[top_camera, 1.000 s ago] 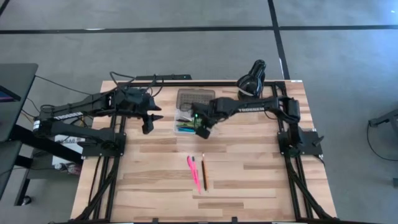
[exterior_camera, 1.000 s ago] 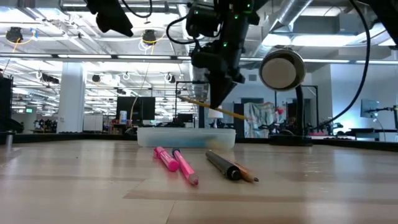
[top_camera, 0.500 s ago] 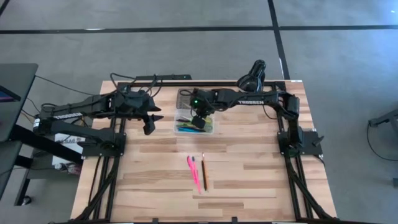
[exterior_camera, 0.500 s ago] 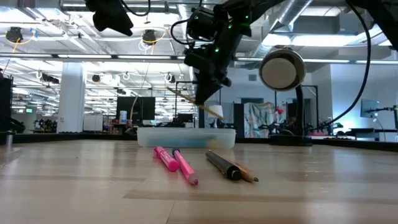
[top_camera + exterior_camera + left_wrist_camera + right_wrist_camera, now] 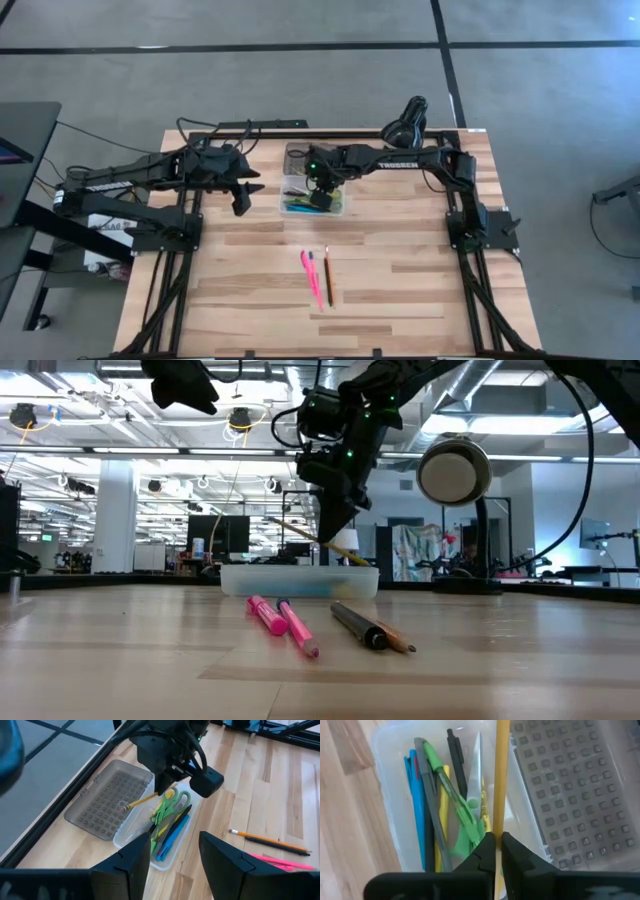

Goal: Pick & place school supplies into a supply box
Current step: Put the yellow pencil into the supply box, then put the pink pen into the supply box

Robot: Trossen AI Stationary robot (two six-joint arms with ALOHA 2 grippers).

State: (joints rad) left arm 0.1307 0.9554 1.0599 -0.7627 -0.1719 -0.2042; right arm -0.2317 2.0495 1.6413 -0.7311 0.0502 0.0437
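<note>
Nearest on the wooden surface (image 5: pixel 400 290), two pink markers (image 5: pixel 280 622) lie side by side, and just beside them a dark pen (image 5: pixel 355 627) and an orange pencil (image 5: pixel 397 640), all well short of the box (image 5: pixel 341 207). The low view shows these four lying flat but only the box's front wall; the high view shows them only as thin strokes.

Behind them, the right gripper (image 5: pixel 497 851) hangs over the open box, clenched on a yellow pencil (image 5: pixel 500 780). Its wrist view shows what the others cannot: blue, grey, green and black pens and the scissors (image 5: pixel 470 820) lying lengthwise in the box under the pencil. The left wrist view adds the pencil's eraser end reaching over the grey lid (image 5: pixel 107 800) lying flat just beside the box.

The left gripper (image 5: pixel 240 197) hovers beside the box, fingers (image 5: pixel 131 865) spread, holding nothing. The lamp (image 5: pixel 405 125) stands at the far edge.

Since a second ago, the right gripper has swung from the box's near edge to above its middle, and the pencil tilts lower toward it.
</note>
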